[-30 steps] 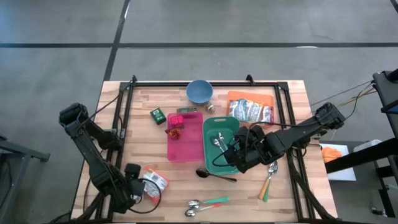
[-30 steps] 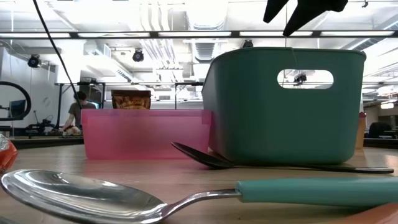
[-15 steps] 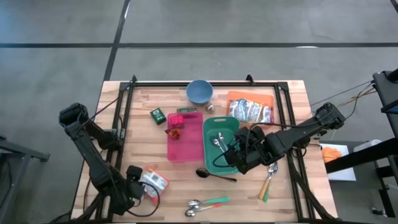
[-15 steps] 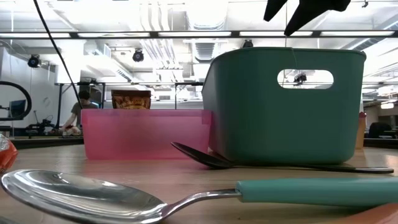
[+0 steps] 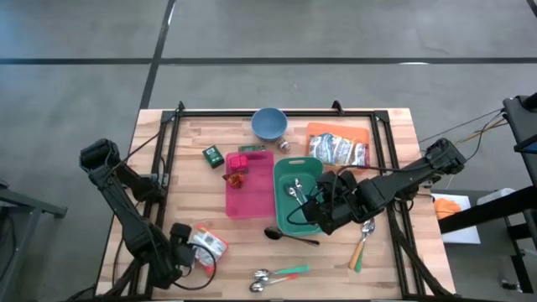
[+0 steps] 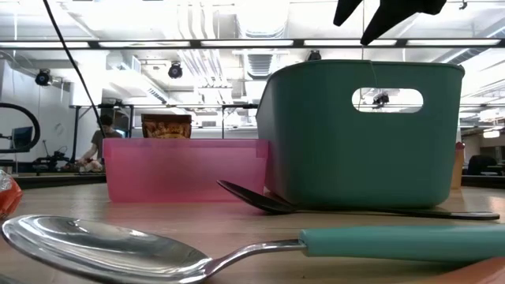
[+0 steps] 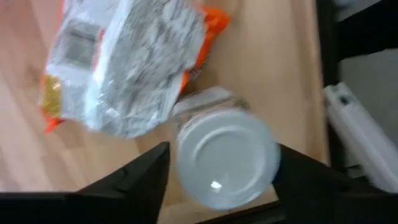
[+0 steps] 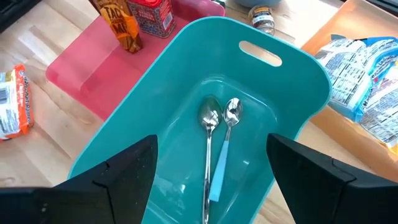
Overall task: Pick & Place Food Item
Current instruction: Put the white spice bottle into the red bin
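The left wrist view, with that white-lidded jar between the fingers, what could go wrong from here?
1. The left pincer straddles the small jar with the round white lid, but a crinkled orange and white snack packet lies against it; closing could pinch or drag the packet.
2. The jar sits near the wooden table's front left corner, so a nudge might push it toward the edge.
3. The lid looks smooth, so the grip may slip.
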`<state>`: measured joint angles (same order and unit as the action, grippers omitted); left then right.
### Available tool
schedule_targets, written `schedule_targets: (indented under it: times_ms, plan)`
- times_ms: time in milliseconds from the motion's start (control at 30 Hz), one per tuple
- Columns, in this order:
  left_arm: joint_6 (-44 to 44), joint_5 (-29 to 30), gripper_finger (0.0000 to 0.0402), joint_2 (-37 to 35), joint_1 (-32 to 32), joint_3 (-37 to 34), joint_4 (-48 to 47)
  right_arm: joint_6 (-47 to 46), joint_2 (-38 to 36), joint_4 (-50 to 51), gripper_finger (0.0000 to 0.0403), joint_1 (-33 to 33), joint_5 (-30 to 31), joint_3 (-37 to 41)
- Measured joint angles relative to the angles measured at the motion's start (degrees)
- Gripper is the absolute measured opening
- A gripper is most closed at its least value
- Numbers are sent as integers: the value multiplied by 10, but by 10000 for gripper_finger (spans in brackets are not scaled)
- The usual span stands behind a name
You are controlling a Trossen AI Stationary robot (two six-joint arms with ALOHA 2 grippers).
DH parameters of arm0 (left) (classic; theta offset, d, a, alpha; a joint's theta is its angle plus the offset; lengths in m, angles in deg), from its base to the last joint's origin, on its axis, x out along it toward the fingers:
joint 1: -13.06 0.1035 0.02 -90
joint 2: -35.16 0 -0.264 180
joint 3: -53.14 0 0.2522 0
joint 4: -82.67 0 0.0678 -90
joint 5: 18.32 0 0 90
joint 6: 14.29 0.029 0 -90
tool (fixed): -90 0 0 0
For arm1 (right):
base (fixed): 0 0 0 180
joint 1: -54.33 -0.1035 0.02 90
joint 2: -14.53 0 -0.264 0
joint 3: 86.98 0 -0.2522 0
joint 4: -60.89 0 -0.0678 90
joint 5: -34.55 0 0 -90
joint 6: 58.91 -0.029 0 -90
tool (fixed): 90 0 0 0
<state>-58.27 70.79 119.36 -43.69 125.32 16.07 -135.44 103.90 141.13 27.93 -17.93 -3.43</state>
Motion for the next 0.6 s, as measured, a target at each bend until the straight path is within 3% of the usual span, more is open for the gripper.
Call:
schedule_targets:
  times_ms: [167, 467, 600]
  plan:
    - [-16, -2, 211, 0, 0, 0, 52, 0, 0, -6, 298, -1, 0, 0]
    - [-43, -3, 230, 0, 0, -1, 59, 0, 0, -14, 298, -9, 0, 0]
    - [-60, -4, 195, 0, 1, -5, 57, 0, 0, -18, 298, -12, 0, 0]
